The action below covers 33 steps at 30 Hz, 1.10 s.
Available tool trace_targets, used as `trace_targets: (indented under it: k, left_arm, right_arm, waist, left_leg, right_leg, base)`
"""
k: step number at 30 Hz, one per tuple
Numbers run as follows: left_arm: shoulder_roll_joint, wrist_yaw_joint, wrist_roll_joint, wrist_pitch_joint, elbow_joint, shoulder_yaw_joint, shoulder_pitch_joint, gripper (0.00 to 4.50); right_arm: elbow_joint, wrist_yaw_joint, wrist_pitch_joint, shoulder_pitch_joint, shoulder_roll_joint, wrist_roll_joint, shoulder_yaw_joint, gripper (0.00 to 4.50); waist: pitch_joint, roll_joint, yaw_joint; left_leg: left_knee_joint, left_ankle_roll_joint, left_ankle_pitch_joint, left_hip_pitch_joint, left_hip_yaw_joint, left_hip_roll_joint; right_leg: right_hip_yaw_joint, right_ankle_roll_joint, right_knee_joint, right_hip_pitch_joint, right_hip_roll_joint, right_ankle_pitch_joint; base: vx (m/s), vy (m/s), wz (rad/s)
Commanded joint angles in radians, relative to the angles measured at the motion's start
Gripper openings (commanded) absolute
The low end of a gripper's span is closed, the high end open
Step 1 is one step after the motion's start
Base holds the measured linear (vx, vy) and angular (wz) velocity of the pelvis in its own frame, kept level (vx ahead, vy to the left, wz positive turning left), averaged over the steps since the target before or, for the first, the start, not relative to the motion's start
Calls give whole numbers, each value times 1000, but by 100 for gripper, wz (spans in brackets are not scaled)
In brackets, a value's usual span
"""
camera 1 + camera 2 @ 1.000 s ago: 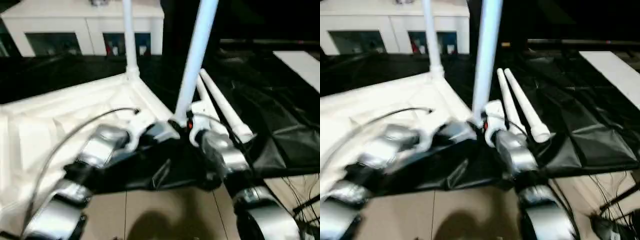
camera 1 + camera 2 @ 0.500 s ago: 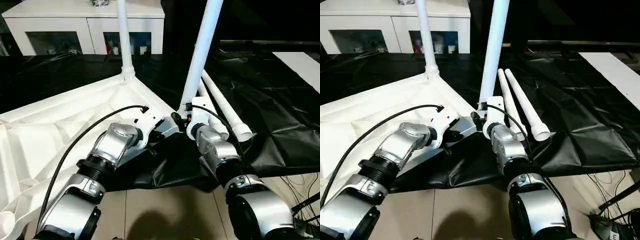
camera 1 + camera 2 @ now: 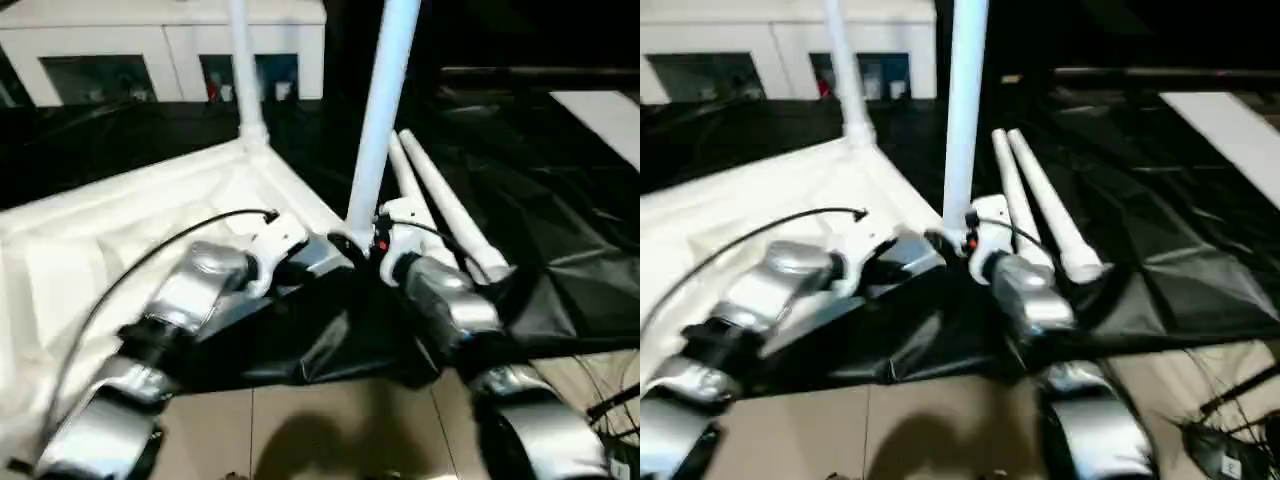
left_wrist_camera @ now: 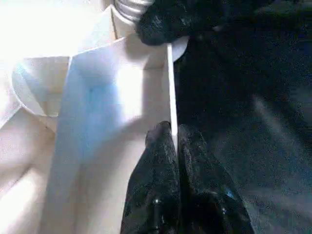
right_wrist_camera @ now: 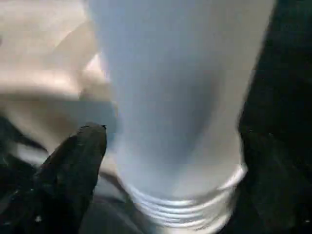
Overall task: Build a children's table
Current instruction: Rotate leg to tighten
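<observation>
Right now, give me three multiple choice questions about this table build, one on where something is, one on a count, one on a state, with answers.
1. Where are the loose legs?
A. on the black sheet right of the tabletop
B. on the cabinet
C. in the left gripper

2. How many legs stand upright on the tabletop?
A. none
B. two
C. four

3. What is the left gripper doing?
A. hanging open
B. shut on the tabletop's rim
C. holding a leg

Answers:
1. A: both lie side by side on the black sheet, beside the near leg.
2. B: the far leg stands at the far corner, and the near one rises between the right gripper's fingers.
3. B: its fingers pinch the thin white rim in the left wrist view.
</observation>
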Motion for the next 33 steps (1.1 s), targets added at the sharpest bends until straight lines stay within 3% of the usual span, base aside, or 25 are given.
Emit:
trace_targets:
  k: [1, 3, 5, 9, 10, 13, 17, 22, 25, 26, 30, 31, 33]
  left_arm:
    - [21, -90, -16, -27, -32, -39, 24, 0]
    - [39, -114, -19, -34, -41, -41, 29, 0]
    - [72, -158, -22, -54, -51, -47, 37, 0]
    - [115, -204, -29, -60, -69, -42, 46, 0]
    - [117, -206, -30, -60, -70, -42, 46, 0]
    - [124, -216, -34, -61, -79, -41, 48, 0]
    - [125, -222, -38, -58, -87, -42, 49, 0]
    - [125, -233, -42, -59, -97, -47, 55, 0]
    - [126, -234, -41, -57, -101, -48, 57, 0]
    - [126, -234, -41, -57, -101, -48, 58, 0]
    - [126, -233, -40, -56, -102, -47, 61, 0]
    - [126, -233, -40, -56, -103, -47, 62, 0]
    - [127, -234, -40, -55, -104, -48, 63, 0]
  right_arm:
    - [-64, 81, 10, 20, -31, -7, 29, 426]
    - [-96, 121, 10, 34, -53, -4, 41, 426]
    - [-142, 184, 8, 57, -89, -1, 60, 426]
    - [-229, 283, 22, 97, -134, 22, 87, 426]
    - [-235, 286, 25, 100, -136, 23, 88, 426]
    - [-248, 312, 27, 103, -140, 31, 93, 426]
    - [-239, 312, 21, 96, -130, 37, 85, 426]
    - [-251, 329, 20, 106, -124, 33, 97, 426]
    - [-246, 334, 20, 106, -121, 29, 100, 426]
    - [-244, 336, 22, 106, -119, 30, 99, 399]
    - [-236, 340, 28, 102, -109, 46, 90, 387]
    - [-236, 340, 28, 102, -109, 48, 90, 357]
    - [-236, 341, 29, 101, -108, 53, 89, 349]
  waist:
    - [-77, 6, 1]
    - [-73, 6, 2]
    - [-70, 6, 5]
    - [-59, 5, 3]
    - [-54, 5, 2]
    - [-53, 3, 0]
    - [-56, 2, -1]
    - [-64, 3, 0]
    - [-62, 3, 1]
    - [-62, 2, 1]
    - [-60, 3, 2]
    - [-62, 4, 1]
    - [-63, 4, 1]
  left_leg:
    - [-37, 163, 63, 3, 8, 6]
    - [-38, 181, 59, 3, 8, 9]
    - [-39, 182, 18, 4, 10, 12]
    - [-50, 138, -75, 5, 10, 17]
    - [-55, 111, -114, 6, 10, 17]
    - [-59, 74, -158, 10, 9, 17]
    - [-56, 74, -109, 7, 9, 15]
    - [-48, 110, -42, 6, 9, 12]
    - [-49, 116, -56, 5, 10, 13]
    - [-49, 115, -61, 5, 10, 13]
    - [-51, 96, -88, 7, 9, 15]
    - [-51, 93, -89, 8, 9, 15]
    - [-50, 93, -82, 7, 9, 15]
  right_leg:
    - [42, -307, -28, 72, -44, 295]
    - [39, -315, -29, 72, -44, 298]
    - [38, -310, -34, 73, -46, 239]
    - [40, -288, -48, 72, -50, 81]
    - [42, -273, -55, 70, -51, 12]
    - [46, -253, -62, 68, -54, -77]
    - [47, -260, -55, 70, -52, -15]
    - [44, -289, -42, 73, -48, 124]
    - [43, -289, -44, 73, -50, 99]
    - [43, -288, -46, 73, -50, 89]
    - [45, -278, -49, 72, -52, 35]
    - [45, -278, -48, 72, -52, 34]
    - [45, -280, -46, 72, -51, 53]
  base:
    - [64, 20, 1]
    - [32, 10, 0]
    - [0, 0, 0]
    - [0, 0, 0]
    - [0, 0, 0]
    - [0, 0, 0]
    - [0, 0, 0]
    - [0, 0, 0]
    - [0, 0, 0]
    - [0, 0, 0]
    - [0, 0, 0]
    - [0, 0, 0]
    - [0, 0, 0]
